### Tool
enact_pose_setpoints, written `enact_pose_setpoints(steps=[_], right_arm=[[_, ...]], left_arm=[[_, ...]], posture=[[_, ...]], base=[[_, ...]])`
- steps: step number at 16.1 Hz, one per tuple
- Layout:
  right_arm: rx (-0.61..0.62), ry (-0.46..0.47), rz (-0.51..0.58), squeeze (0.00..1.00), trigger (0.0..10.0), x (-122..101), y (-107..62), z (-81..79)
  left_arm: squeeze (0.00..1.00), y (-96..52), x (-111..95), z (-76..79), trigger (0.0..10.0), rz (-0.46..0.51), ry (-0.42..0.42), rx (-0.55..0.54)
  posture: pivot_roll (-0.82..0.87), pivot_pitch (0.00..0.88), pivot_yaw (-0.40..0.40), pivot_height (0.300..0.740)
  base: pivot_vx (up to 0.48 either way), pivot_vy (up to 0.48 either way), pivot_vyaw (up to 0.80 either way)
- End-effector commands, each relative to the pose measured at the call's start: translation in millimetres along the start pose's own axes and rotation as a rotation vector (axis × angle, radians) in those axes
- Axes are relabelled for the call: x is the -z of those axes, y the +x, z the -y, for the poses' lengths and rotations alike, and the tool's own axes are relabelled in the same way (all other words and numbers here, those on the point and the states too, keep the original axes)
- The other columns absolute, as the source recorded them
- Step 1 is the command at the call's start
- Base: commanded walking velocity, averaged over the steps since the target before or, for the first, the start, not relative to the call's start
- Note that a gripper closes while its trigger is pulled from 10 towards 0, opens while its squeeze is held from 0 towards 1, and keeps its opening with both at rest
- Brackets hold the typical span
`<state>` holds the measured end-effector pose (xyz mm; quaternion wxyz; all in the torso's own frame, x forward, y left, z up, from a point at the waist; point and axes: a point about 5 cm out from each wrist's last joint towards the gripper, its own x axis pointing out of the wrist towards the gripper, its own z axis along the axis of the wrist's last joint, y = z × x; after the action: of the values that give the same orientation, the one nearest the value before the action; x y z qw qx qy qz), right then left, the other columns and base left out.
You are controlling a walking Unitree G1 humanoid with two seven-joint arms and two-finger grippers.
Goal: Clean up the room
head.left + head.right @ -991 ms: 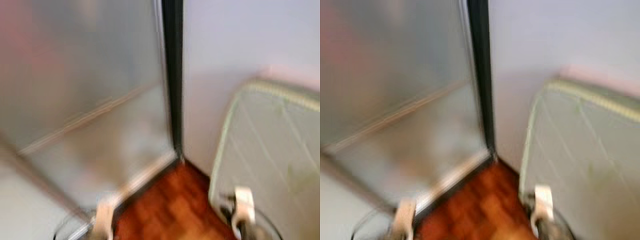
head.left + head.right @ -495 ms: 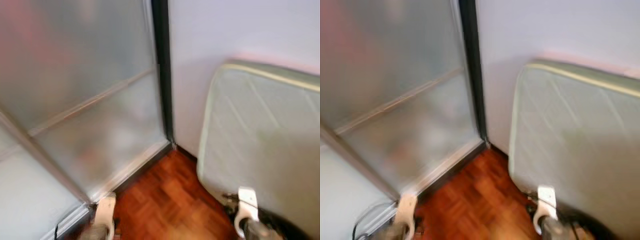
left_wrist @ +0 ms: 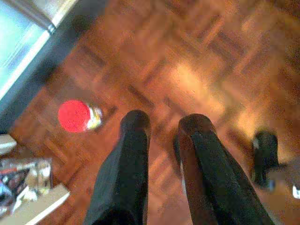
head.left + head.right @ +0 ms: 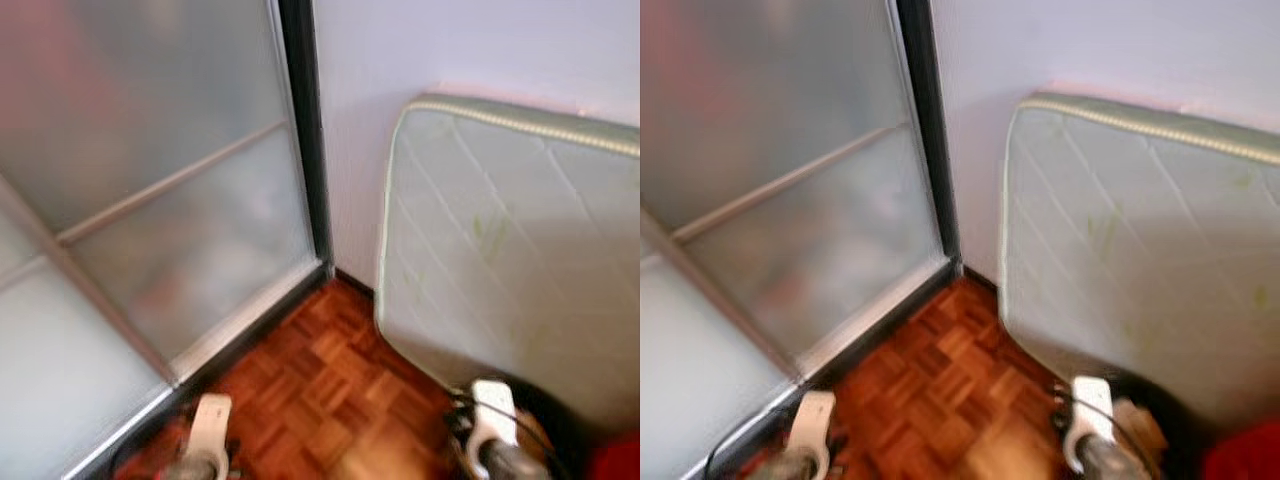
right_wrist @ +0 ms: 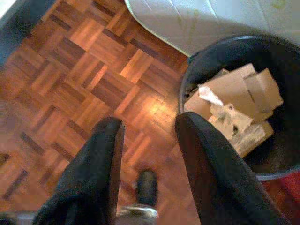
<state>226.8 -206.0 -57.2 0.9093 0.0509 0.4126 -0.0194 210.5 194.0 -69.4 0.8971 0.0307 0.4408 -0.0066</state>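
One frosted sliding door (image 4: 150,220) stands at left, one mattress (image 4: 510,270) leans on the wall at right. The left gripper (image 3: 161,123), fingers slightly spread and empty, hangs over parquet near one red-capped bottle (image 3: 77,116). The right gripper (image 5: 147,123), spread and empty, hangs beside one black bin (image 5: 276,154) with cardboard pieces (image 5: 239,103).

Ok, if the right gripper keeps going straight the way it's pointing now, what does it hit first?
Most likely bare parquet floor. The right gripper is open and empty, and the black bin of cardboard scraps lies off to one side.
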Motion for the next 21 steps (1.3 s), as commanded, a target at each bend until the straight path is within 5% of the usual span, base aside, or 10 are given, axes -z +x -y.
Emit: enact_pose_setpoints(steps=[1, 21], right_arm=[[-0.006, -0.016, -0.006, 0.00, 10.0, 0.9, -0.3, 0.6], [-0.002, -0.010, -0.017, 0.00, 10.0, 0.4, 0.2, -0.3]], left_arm=[[0.00, 1.5, -13.8, -1.1, 10.0, 0.039, 0.030, 0.000], [0.00, 1.6, -16.7, -2.6, 10.0, 0.050, 0.042, 0.001]], posture=[[-0.08, 0.000, 0.077, 0.740], [-0.07, 0.000, 0.081, 0.740]], base=[[0.000, 0.000, -0.80], [0.000, -0.047, -0.79]])
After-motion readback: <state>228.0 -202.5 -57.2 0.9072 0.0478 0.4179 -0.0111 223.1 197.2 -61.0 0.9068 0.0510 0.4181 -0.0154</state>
